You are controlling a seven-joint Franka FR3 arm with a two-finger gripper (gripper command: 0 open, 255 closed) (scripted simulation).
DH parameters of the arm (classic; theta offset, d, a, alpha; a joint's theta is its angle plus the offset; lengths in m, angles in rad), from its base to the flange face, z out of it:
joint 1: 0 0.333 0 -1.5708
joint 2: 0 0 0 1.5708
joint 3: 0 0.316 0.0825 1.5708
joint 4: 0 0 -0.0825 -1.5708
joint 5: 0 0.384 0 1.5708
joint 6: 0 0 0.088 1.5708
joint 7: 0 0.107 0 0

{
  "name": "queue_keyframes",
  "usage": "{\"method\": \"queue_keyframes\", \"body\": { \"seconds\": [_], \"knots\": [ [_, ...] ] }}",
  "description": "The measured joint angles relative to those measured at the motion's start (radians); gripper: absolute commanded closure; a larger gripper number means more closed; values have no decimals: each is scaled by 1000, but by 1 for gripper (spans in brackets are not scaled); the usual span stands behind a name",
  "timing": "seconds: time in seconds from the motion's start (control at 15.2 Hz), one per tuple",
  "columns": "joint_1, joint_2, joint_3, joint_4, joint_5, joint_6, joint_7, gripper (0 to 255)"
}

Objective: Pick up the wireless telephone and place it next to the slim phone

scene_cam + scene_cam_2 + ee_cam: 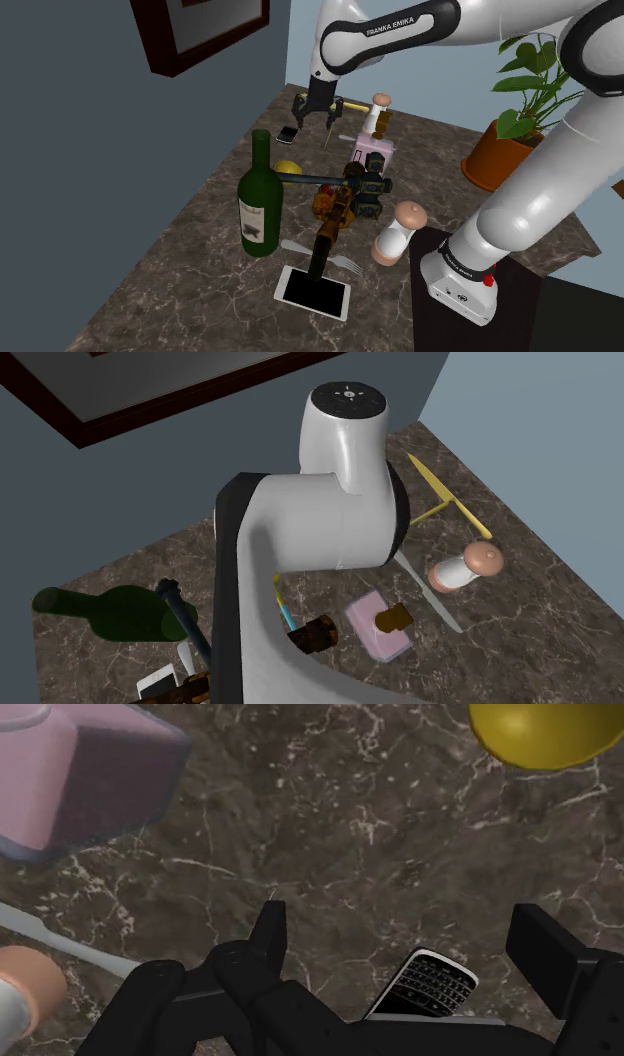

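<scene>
In the shoulder view the white arm reaches to the far end of the dark marbled worktop. Its black claw points down with the fingers apart. The wireless telephone, small and black with a pale rim, lies flat on the worktop just beside the claw, toward the view's left. The slim phone, white with a black screen, lies well apart from it at the near edge. A brown thing with a long handle is just behind the slim phone. A green wine bottle, a pink box, a shaker and a potted plant are also there.

In the second exterior view the arm's white link covers the middle. Around it show the green bottle, the pink box, a shaker and a yellow tool.

In the wrist view the claw is spread wide. The telephone, keypad up, lies between the fingers, nearer the other one. Neither touches it, and the hand's body hides its lower end. A yellow round thing and the pink box lie farther out.
</scene>
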Motion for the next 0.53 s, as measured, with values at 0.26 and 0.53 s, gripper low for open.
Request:
{"method": "queue_keyframes", "body": {
  "seconds": [0.26, 0.53],
  "knots": [
    [4, 164, -13, 135, -41, 40, 118, 0],
    [15, 300, -38, 260, -68, 62, 224, 0]
  ]
}}
